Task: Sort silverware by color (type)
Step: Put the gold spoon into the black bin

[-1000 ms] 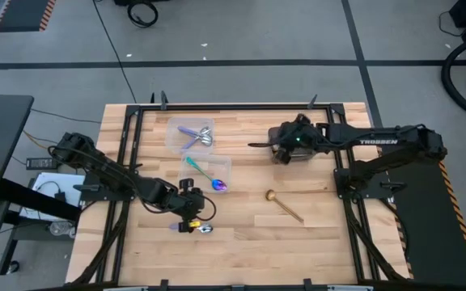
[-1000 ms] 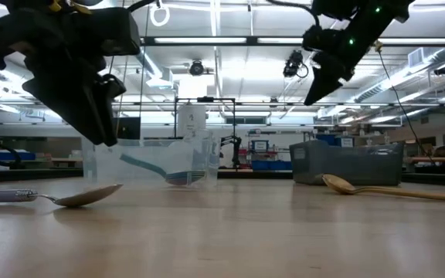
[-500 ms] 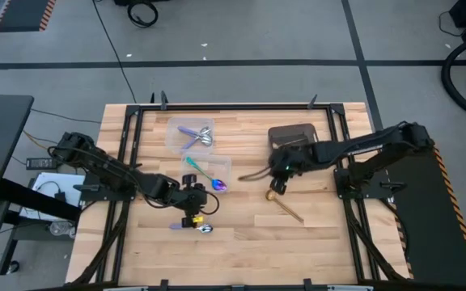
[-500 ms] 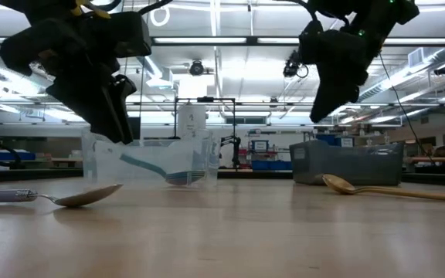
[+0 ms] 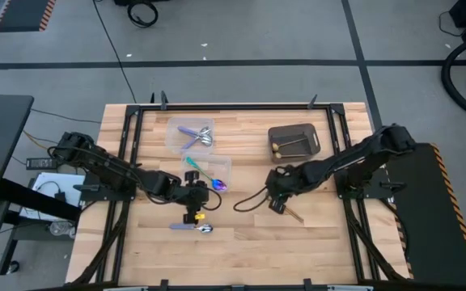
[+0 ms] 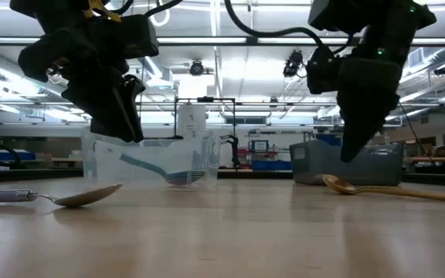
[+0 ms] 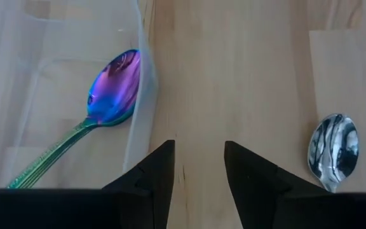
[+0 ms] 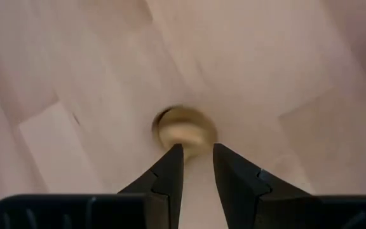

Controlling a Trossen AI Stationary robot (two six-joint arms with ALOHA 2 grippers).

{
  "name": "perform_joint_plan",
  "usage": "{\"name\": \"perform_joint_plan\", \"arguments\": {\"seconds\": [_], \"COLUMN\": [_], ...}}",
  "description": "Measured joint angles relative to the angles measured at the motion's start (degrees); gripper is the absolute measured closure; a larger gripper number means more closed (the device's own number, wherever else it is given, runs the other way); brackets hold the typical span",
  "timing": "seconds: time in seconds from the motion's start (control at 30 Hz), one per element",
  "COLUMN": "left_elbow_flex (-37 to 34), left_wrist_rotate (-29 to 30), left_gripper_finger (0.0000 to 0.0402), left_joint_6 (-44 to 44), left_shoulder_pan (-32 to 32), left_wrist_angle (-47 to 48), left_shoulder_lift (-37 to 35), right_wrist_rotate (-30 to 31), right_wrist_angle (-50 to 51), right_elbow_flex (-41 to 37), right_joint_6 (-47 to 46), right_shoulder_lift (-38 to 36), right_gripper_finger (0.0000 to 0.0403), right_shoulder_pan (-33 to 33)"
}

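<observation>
I am working over a tabletop (image 5: 241, 250) of pale, smooth, matt wood planks. My pincers' fingers (image 7: 154, 175) are looking like matt black plastic. The clear tub (image 7: 75, 95) is showing as glossy plastic; the spoon in it (image 7: 113, 87) is gleaming iridescent purple metal. The silver-headed spoon (image 7: 333, 149) is mirroring brightly, the gold spoon (image 8: 182, 130) shining softly.

A grey concrete floor (image 5: 241, 32) marked with dark tape lines is surrounding the wooden desk (image 5: 241, 242). Long ceiling light strips (image 6: 230, 40) are glowing over a workshop hall, with blue storage bins (image 6: 273, 164) sitting on distant shelving.
</observation>
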State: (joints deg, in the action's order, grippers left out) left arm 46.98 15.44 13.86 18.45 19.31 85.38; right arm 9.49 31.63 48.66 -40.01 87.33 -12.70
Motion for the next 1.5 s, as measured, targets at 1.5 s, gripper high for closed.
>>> {"name": "perform_joint_plan", "arguments": {"seconds": [1.5], "left_elbow_flex": [0.0], "left_wrist_rotate": [-0.06], "left_gripper_finger": [0.0257], "left_joint_6": [-3.12], "left_shoulder_pan": [-0.98], "left_wrist_angle": [-1.4], "left_shoulder_lift": [0.0], "right_wrist_rotate": [-2.91], "right_wrist_angle": [1.55], "right_elbow_flex": [-2.49], "right_joint_6": [-7.96], "right_shoulder_lift": [6.96], "right_gripper_finger": [0.0357], "right_shoulder_pan": [-5.91]}}
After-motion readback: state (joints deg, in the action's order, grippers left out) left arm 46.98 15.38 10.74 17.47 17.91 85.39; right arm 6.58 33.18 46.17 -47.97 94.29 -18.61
